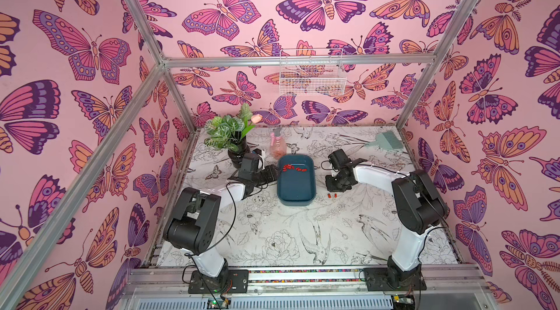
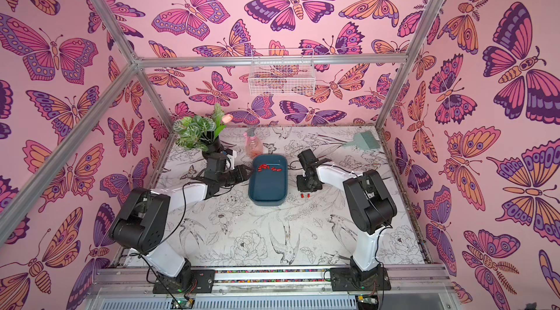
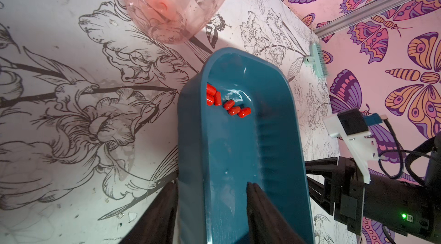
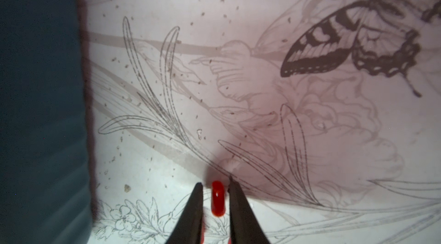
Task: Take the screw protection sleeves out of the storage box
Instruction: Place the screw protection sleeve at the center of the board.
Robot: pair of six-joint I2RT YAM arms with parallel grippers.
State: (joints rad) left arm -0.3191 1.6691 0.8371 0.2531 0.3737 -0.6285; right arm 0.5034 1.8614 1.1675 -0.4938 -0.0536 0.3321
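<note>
The dark teal storage box (image 1: 295,190) lies mid-table in both top views, also (image 2: 266,190). Several red screw protection sleeves (image 1: 294,167) cluster at its far end, close up in the left wrist view (image 3: 226,103). My left gripper (image 3: 212,183) is half open over the box's left wall (image 3: 191,159), one finger outside and one inside. Two sleeves (image 1: 331,195) lie on the table right of the box. My right gripper (image 4: 214,182) points down there, open. One sleeve (image 4: 217,198) lies loose between its fingers, with a gap on each side.
A pink spray bottle (image 1: 278,144) stands just behind the box, and a potted plant (image 1: 230,135) behind the left arm. A pale green brush (image 1: 385,141) lies at the back right. A white wire basket (image 1: 312,75) hangs on the rear wall.
</note>
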